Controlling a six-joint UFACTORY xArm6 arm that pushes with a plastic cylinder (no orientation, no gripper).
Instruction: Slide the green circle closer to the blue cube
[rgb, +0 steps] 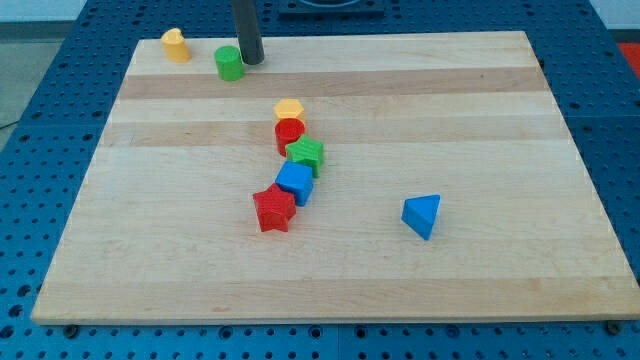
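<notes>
The green circle (229, 62), a short green cylinder, stands near the top edge of the wooden board (480, 270), far toward the view's top and somewhat to the view's left of the blue cube (295, 183). We take that cube as our landmark: it sits near the middle of the board, in a slanting chain of blocks.

Our arm carries no claw, so there is nothing to open, close or grip with; it ends in a dark rod, and my tip (250, 62) rests on the board just beside the green circle, on its right in the view. We cannot tell whether the two touch. From the blue cube, the tip lies well apart, up toward the view's top.

Against the cube's lower left corner sits the red star (274, 209). Just above and to the right of the cube lies the green star (306, 154), then the red cylinder (289, 133), and above that the yellow hexagon (289, 108); each seems to touch its neighbour.

To the cube's right and slightly lower, well apart from it, stands the blue triangular block (421, 215). Farthest from the cube, toward the board's top left corner, stands a yellow block (176, 45) with a rounded top, left of the green circle.
</notes>
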